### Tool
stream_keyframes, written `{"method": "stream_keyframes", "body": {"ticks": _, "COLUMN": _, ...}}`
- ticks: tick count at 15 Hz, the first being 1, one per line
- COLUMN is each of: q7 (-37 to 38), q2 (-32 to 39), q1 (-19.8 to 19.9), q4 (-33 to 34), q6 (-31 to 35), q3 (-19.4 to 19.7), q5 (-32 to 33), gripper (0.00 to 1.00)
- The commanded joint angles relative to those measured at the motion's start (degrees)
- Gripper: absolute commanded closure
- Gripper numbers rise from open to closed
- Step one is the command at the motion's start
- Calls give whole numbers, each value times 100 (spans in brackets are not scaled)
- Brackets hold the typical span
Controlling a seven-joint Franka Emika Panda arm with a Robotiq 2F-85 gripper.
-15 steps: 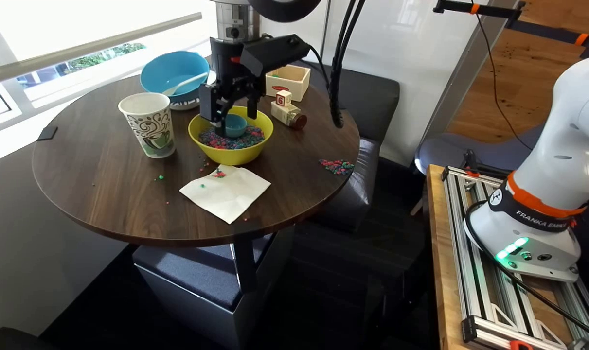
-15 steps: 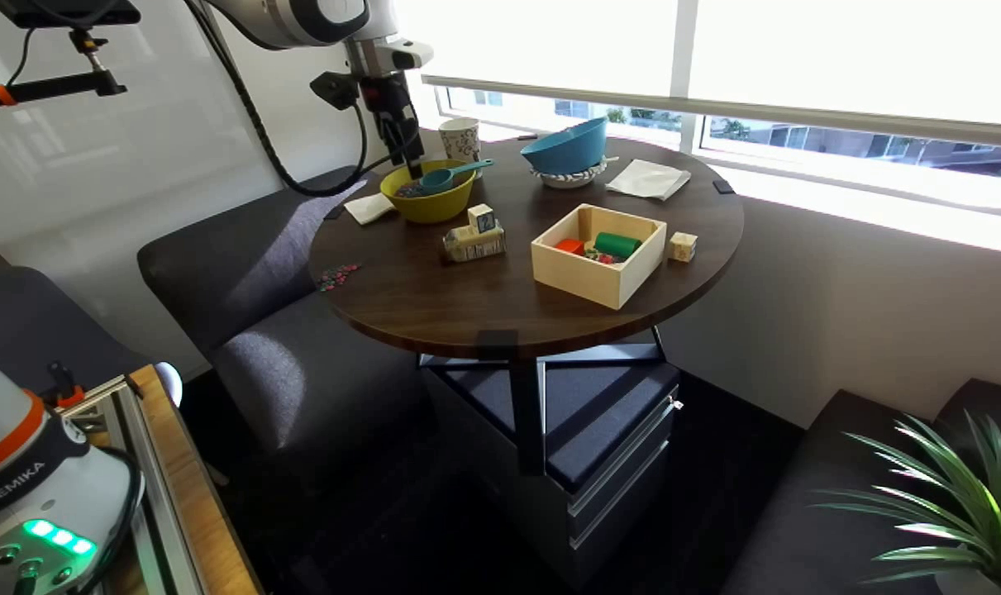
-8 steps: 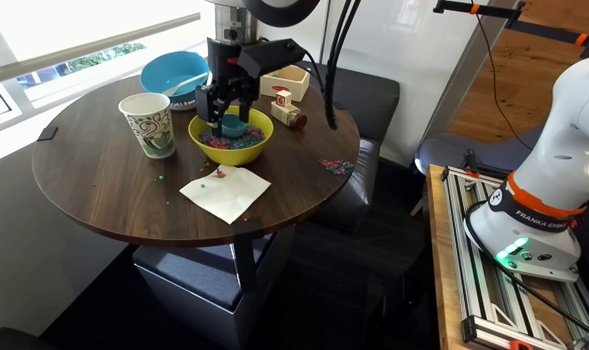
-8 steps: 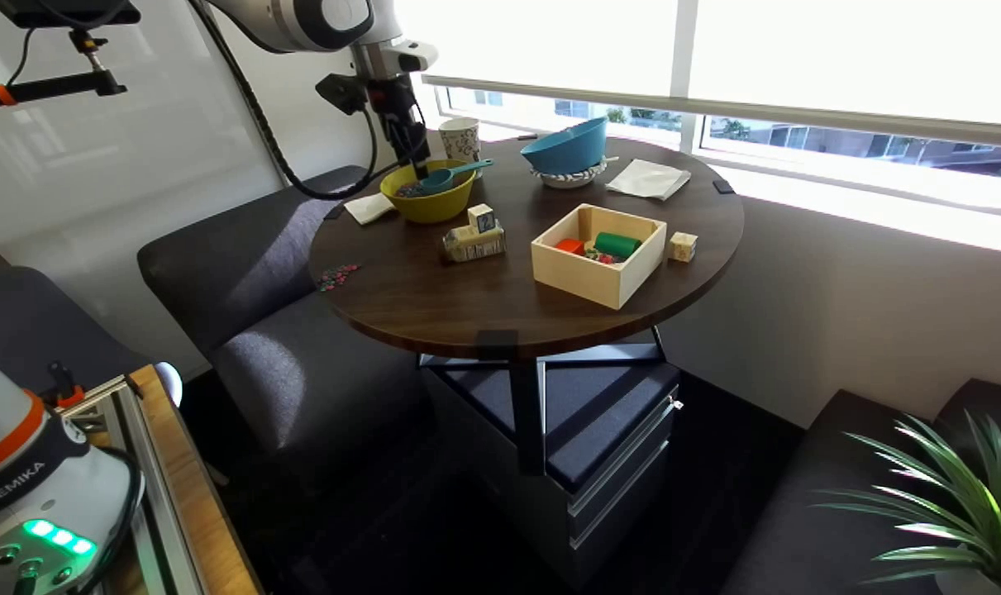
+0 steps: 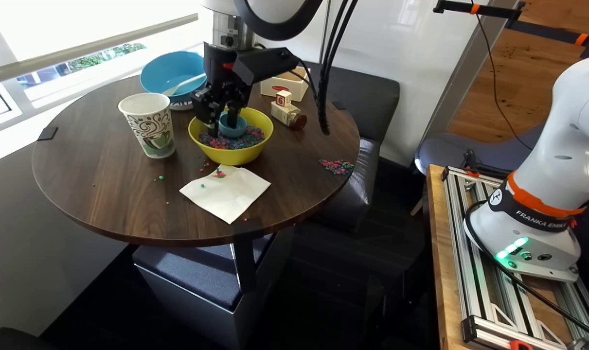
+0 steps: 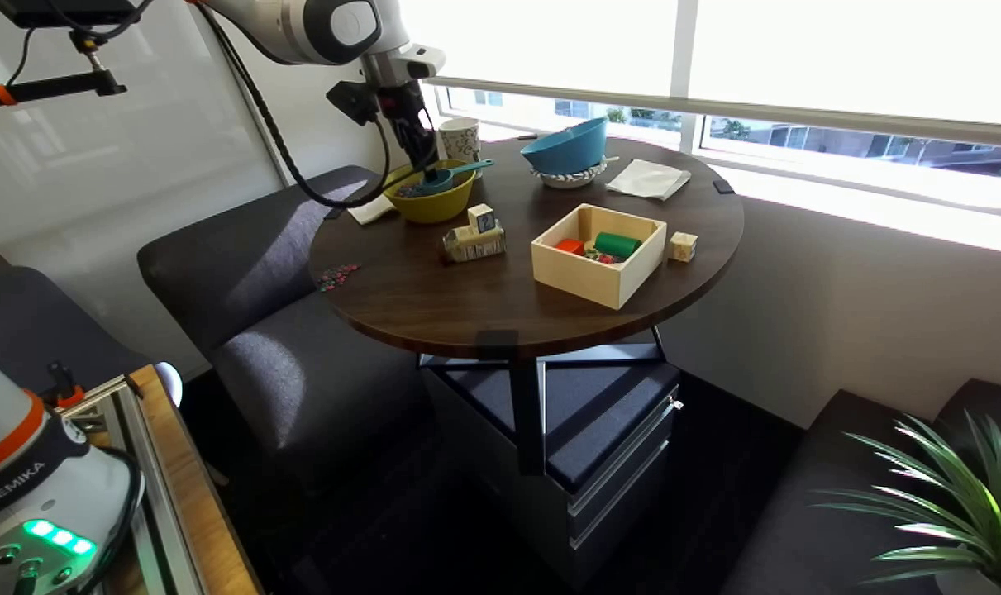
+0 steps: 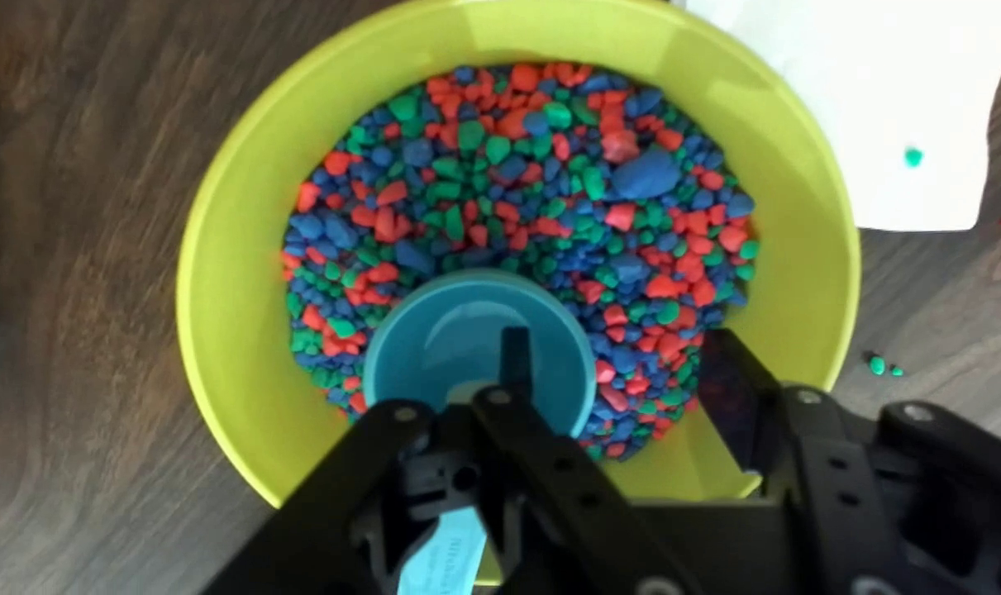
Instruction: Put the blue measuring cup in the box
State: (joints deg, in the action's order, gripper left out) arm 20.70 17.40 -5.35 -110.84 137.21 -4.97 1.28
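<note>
At left in an exterior view, with gripper (image 5: 222,129) spread, holding nothing, straddles one wall of the blue cup (image 5: 236,132), set in the yellow bowl (image 5: 232,156), likely to pinch there for carrying rightward to the box (image 5: 294,89).

Blue measuring cup (image 7: 442,343), yellow-green bowl (image 7: 229,264) — tan box (image 6: 579,271) — white cup (image 5: 151,127) with black swirls

Wrist view downward, near yellow bowl (image 7: 235,264), exterior views sharing table (image 5: 294,165)
</note>
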Motion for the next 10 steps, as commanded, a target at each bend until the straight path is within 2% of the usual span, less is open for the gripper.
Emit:
{"method": "stream_keyframes", "body": {"ticks": 1, "q7": 74, "q2": 161, "q1": -140, "q4": 85, "q6": 211, "q3": 176, "q5": 36, "gripper": 43}}
{"method": "stream_keyframes", "body": {"ticks": 3, "q7": 106, "q2": 183, "q1": -166, "q4": 72, "q6": 271, "q3": 230, "q5": 78, "gripper": 68}}
{"method": "stream_keyframes", "body": {"ticks": 4, "q7": 127, "q2": 174, "q1": -183, "q4": 52, "q6": 311, "q3": 255, "q5": 102, "gripper": 71}}
{"method": "stream_keyframes", "body": {"ticks": 7, "q7": 180, "q2": 75, "q1": -243, "q4": -19, "q6": 338, "q3": 300, "q5": 151, "gripper": 98}}
{"method": "stream_keyframes", "body": {"ticks": 10, "q7": 297, "q2": -208, "q1": -323, "q4": -183, "q6": 258, "q3": 343, "q5": 259, "gripper": 100}}
